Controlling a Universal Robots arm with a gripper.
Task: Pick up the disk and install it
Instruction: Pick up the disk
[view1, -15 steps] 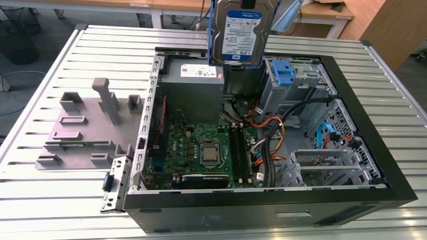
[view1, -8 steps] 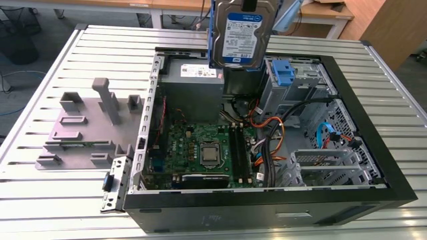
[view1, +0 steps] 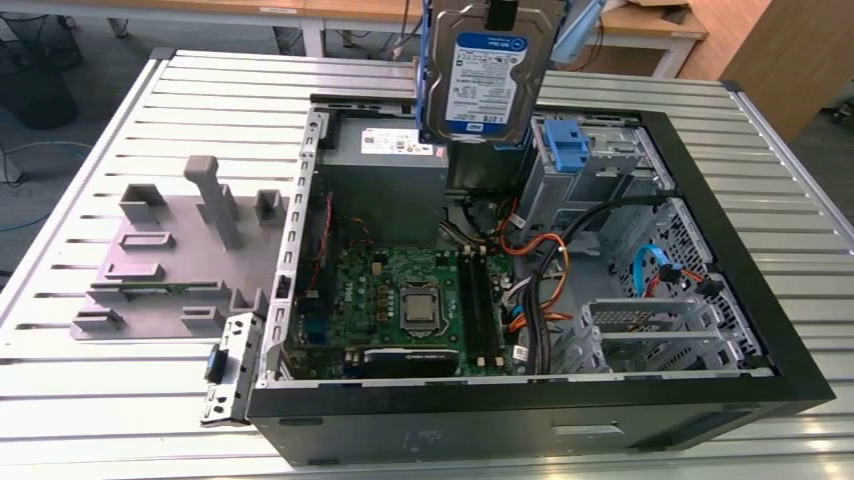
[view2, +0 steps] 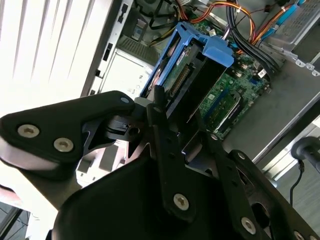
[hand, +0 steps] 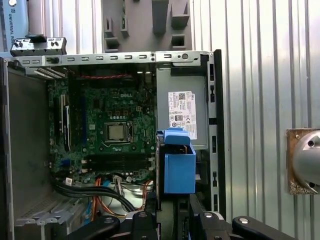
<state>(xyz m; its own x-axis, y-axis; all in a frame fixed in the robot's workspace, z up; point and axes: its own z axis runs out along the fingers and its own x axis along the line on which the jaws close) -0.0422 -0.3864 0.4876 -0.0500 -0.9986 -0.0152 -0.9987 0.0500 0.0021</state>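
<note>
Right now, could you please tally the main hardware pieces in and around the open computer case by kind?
computer case: 1
disk, held up in the air: 1
bare blue bracket: 1
power supply: 1
grey fixture on the table: 1
Total: 5

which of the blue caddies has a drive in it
The raised one, framing the disk; the other blue bracket sits bare inside the case.

Silver, blue-railed disk (view1: 477, 75), upright, aloft above computer case (view1: 534, 425)
</note>
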